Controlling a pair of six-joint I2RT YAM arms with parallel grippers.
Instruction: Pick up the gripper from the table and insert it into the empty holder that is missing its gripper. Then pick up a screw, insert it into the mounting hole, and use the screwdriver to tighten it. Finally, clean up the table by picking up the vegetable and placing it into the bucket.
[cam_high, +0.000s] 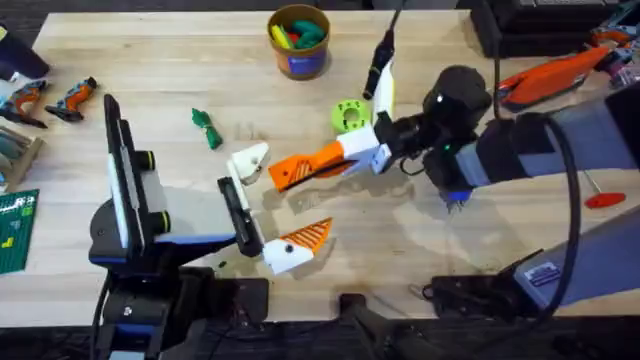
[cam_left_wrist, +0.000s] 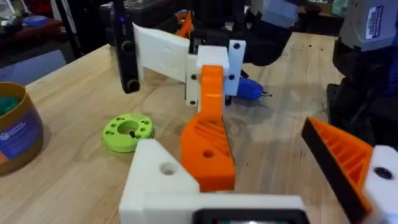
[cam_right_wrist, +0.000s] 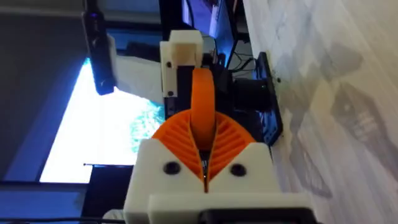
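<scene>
My right gripper (cam_high: 352, 152) (cam_right_wrist: 204, 169) is shut on the orange gripper (cam_high: 300, 170) (cam_left_wrist: 208, 146) and holds it low over the table (cam_high: 450, 250). The piece's free end is just short of the white empty holder (cam_high: 249, 161) (cam_left_wrist: 163, 177) on my left arm's jaw; it is not seated. My left gripper (cam_high: 270, 205) stands open, with an orange pad (cam_left_wrist: 348, 158) on its other finger. The green vegetable (cam_high: 207, 128) lies left of the holder. At the far edge stands the bucket (cam_high: 298, 40) (cam_left_wrist: 15, 130). The blue screwdriver (cam_high: 455, 196) (cam_left_wrist: 250, 90) lies partly under my right arm.
A lime-green disc (cam_high: 348, 115) (cam_left_wrist: 127, 132) sits behind my right gripper. At the far right lies an orange-and-black hand tool (cam_high: 555, 72), and near the right edge a red-handled driver (cam_high: 603, 199). Small tools (cam_high: 50, 98) and a green board (cam_high: 15, 230) lie at the left.
</scene>
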